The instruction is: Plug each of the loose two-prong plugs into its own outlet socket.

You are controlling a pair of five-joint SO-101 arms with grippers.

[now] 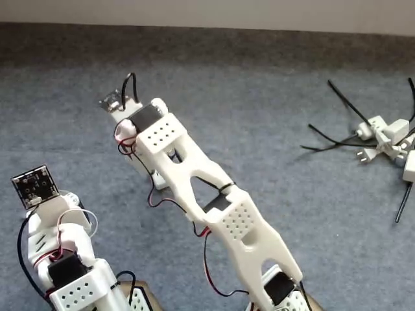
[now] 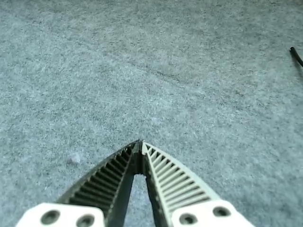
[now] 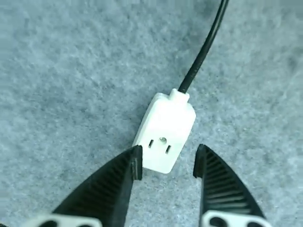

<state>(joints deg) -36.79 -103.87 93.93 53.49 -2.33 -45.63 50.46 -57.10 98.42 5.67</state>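
Observation:
A white outlet socket (image 3: pixel 166 124) lies face-up on the grey carpet, its black cord (image 3: pixel 203 47) running away from it. My right gripper (image 3: pixel 168 161) is open just above it, one finger (image 3: pixel 124 171) on each side of its near end, not touching. In the high view my right arm (image 1: pixel 214 194) stretches diagonally across the carpet and hides that socket. A tangle of white plugs and sockets (image 1: pixel 384 137) with black cords lies at the far right. My left gripper (image 2: pixel 141 144) is shut on nothing, over bare carpet; its arm (image 1: pixel 61 233) stands at the lower left.
Grey carpet (image 1: pixel 272 116) covers the whole work area, with open room between the arms and the tangle. A black cord end (image 2: pixel 296 56) shows at the edge of the left wrist view. A pale wall strip runs along the far side.

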